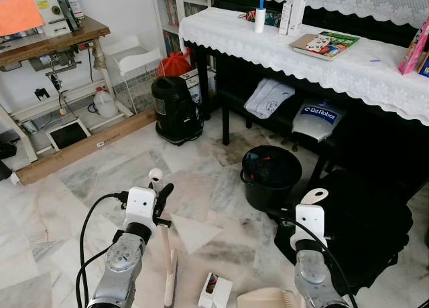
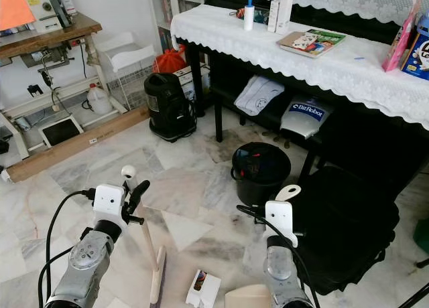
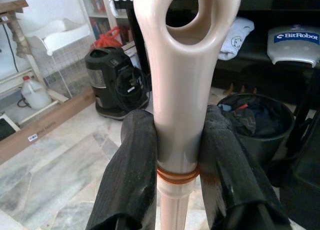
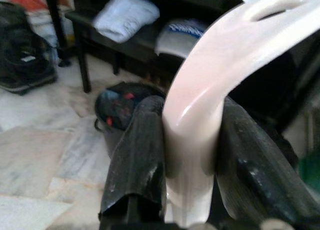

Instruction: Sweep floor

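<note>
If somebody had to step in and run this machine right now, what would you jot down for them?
Left tool: shut on the broom handle, just below its hanging loop; the broom stands nearly upright on the marble floor.
Right tool: shut on the dustpan handle; the dustpan sits low in front of the robot.
Nearby: a small carton lies on the floor between broom and dustpan; a black bin stands just ahead by the table.
Done: both implements are in hand.
Left: sweep the carton into the dustpan, then probably tip it into the bin.
</note>
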### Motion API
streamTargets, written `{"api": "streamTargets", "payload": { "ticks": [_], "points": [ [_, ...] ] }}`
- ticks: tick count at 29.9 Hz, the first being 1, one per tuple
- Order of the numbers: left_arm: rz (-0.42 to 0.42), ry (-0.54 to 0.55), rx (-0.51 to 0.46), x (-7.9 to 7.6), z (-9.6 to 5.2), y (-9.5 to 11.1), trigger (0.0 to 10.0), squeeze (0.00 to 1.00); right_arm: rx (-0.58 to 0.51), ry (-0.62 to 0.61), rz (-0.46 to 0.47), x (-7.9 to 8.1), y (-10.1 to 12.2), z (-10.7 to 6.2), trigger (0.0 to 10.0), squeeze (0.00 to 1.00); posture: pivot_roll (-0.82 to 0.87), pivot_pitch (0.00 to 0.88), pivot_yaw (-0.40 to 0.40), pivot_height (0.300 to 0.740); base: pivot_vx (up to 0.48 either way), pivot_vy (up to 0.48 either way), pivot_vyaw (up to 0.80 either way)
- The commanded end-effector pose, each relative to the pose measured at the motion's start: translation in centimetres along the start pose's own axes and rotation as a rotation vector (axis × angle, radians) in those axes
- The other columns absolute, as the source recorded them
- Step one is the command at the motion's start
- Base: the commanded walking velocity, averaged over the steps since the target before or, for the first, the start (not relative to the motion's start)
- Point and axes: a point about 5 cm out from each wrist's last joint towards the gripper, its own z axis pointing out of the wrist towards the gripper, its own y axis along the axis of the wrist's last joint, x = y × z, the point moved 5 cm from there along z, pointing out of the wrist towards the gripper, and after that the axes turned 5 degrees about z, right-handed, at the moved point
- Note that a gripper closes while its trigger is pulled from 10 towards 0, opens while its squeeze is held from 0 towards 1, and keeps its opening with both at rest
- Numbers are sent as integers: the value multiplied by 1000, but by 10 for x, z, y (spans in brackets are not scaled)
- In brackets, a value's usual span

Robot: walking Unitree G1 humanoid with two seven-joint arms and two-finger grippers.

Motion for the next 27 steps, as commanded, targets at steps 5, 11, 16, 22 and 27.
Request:
{"api": "streamTargets", "payload": {
  "ticks": [5, 11, 16, 22, 27],
  "points": [
    [-8, 2, -23, 3, 4, 7, 10000, 0, 291, -102, -13, -21, -51, -13, 10000, 0, 99, 0, 78, 740, 0, 0, 0],
    [-11, 0, -18, 3, 3, 6, 10000, 0, 417, -163, 100, -28, -65, -16, 10000, 0, 102, 0, 75, 740, 0, 0, 0],
    [-12, -3, -17, 2, 3, 6, 10000, 0, 472, -97, 80, -19, -69, -16, 10000, 0, 102, 0, 74, 740, 0, 0, 0],
    [-12, -4, -19, 3, 3, 6, 10000, 0, 468, -94, 125, -14, -59, -7, 10000, 0, 103, 0, 71, 740, 0, 0, 0],
    [-6, 18, -38, 6, 4, 10, 10000, 0, 262, -66, 67, -11, -22, 10, 10000, 0, 101, 0, 69, 740, 0, 0, 0]
  ]
}}
